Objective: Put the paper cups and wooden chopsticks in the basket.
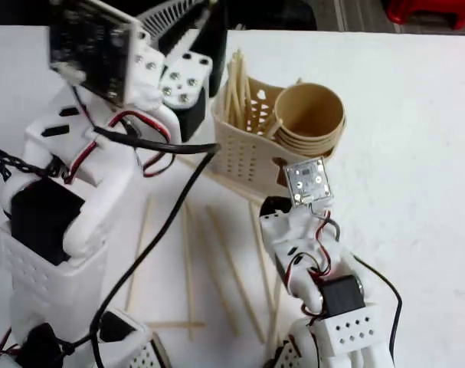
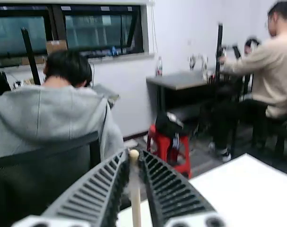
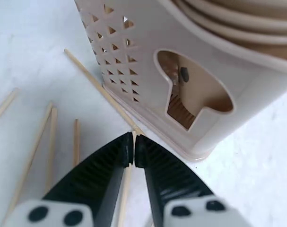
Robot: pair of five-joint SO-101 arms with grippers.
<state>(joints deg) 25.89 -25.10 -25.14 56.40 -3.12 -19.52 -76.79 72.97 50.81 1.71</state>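
Chopsticks are what remains for you. Your left end effector (image 2: 134, 153) sits high above the desk (image 1: 416, 192), clamped on a single chopstick (image 2: 135, 198) that has yet to reach the basket (image 1: 243, 157). Below it, loose chopsticks (image 1: 189, 261) lie scattered on the desk. Your left arm's own black cable (image 1: 152, 241) hangs in the air above them. Your right end effector (image 3: 134, 142) is down at the desk, its jaws pinched nearly together on a flat chopstick (image 3: 126, 184) just beside the basket's foot. A stray chopstick (image 3: 100, 90) runs up against that foot. The basket already holds a chopstick bundle (image 1: 236, 88) at its left end. The stacked paper cups (image 1: 312, 115) fill its right, so the cups look done.
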